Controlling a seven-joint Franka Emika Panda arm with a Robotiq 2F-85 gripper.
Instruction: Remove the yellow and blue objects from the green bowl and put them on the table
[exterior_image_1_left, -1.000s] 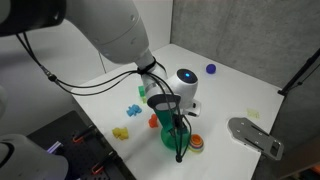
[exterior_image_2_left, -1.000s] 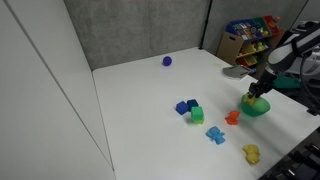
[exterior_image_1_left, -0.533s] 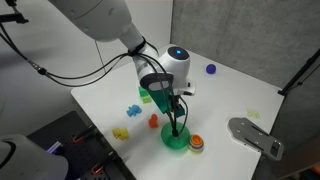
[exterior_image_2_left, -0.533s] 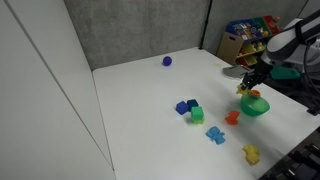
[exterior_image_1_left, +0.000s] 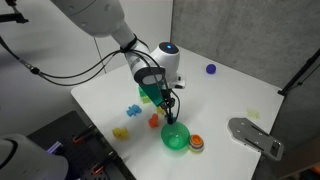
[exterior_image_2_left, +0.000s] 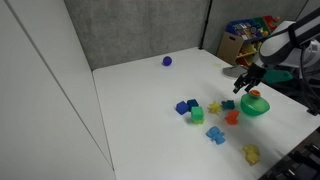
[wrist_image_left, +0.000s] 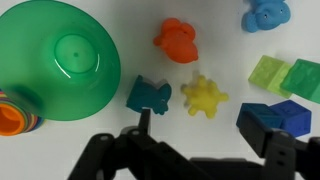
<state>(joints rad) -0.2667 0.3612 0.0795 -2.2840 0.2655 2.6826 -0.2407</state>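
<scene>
The green bowl (wrist_image_left: 60, 60) stands empty in the wrist view; both exterior views show it too (exterior_image_1_left: 176, 136) (exterior_image_2_left: 255, 104). A yellow star-shaped object (wrist_image_left: 203, 97) (exterior_image_2_left: 214, 106) lies on the white table beside it. Just left of it lies a teal-blue object (wrist_image_left: 148, 95), close to the bowl's rim. My gripper (wrist_image_left: 213, 128) (exterior_image_1_left: 167, 100) (exterior_image_2_left: 243, 88) hangs above these two, a little away from the bowl. Its fingers (wrist_image_left: 143, 120) stand apart, open, with nothing held between them.
An orange figure (wrist_image_left: 177, 40), two green blocks (wrist_image_left: 270, 75), two dark blue blocks (wrist_image_left: 275, 120) and a light blue piece (wrist_image_left: 265, 12) lie nearby. An orange striped toy (wrist_image_left: 18, 112) touches the bowl. A purple ball (exterior_image_1_left: 211, 70), another yellow piece (exterior_image_1_left: 121, 132) and a grey plate (exterior_image_1_left: 255, 135) lie farther off.
The gripper rose out of the bowl shut on the yellow object, moved sideways over the table and opened. The yellow object now lies on the table.
</scene>
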